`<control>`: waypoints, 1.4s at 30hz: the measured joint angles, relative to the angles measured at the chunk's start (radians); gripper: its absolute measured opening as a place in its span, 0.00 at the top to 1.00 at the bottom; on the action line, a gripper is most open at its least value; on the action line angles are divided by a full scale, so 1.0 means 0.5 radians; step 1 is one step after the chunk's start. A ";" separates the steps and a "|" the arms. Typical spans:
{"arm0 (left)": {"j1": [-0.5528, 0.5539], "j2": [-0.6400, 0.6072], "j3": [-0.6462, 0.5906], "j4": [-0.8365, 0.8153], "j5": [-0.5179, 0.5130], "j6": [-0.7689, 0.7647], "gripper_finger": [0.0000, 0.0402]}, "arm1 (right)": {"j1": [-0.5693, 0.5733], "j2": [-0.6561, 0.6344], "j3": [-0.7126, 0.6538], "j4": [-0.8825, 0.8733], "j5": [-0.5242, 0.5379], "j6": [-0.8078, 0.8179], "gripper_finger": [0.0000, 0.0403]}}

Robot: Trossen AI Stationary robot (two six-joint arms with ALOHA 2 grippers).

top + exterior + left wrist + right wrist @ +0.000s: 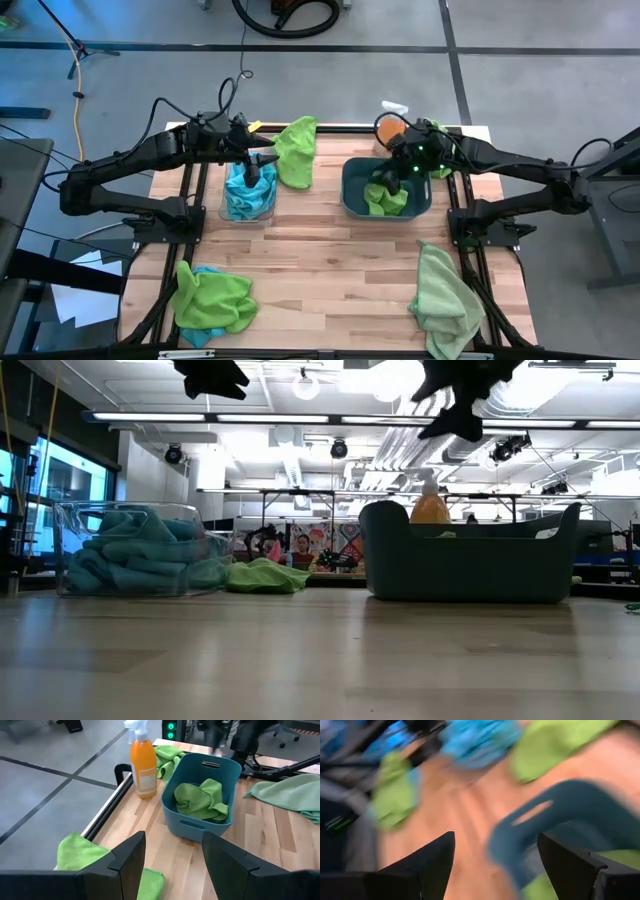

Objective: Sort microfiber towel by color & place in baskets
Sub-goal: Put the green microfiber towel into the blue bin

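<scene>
Near corners of the surface (330, 260): loose green towels (210, 298). Mid-surface: left gripper (262, 163), fingers apart and empty, above clear basket (249, 200) of blue towels; right gripper (392, 178), fingers apart, empty, above teal tub (386, 188) holding green towels.

Bright, even ceiling lights (310, 385) glare in low view; right wrist view heavily motion-blurred; other views sharp, shadows soft.

Legible text: none. The orange spray bottle (142, 765), standing beside the teal tub (202, 795), carries a pale label whose print is too small to read. The colourful posters (320, 545) in the room behind the table show no readable words.
</scene>
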 joint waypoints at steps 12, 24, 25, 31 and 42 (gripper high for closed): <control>0.000 0.000 0.000 -0.001 -0.003 -0.140 0.54 | 0.800 -0.016 0.001 -0.440 -0.375 0.286 0.31; -0.002 0.000 0.000 -0.002 -0.002 -0.350 0.54 | 1.702 0.027 -0.200 -0.666 0.035 1.521 0.31; -0.002 0.000 0.000 -0.001 -0.002 -0.351 0.54 | 1.762 0.043 -0.239 -0.664 0.035 1.656 0.31; -0.002 0.000 0.000 -0.002 0.032 -0.352 0.54 | 2.024 0.222 -0.402 -0.644 -0.119 2.357 0.31; -0.075 0.043 0.000 0.172 0.427 -0.569 0.54 | 2.185 0.653 -0.416 -0.500 -0.193 2.674 0.31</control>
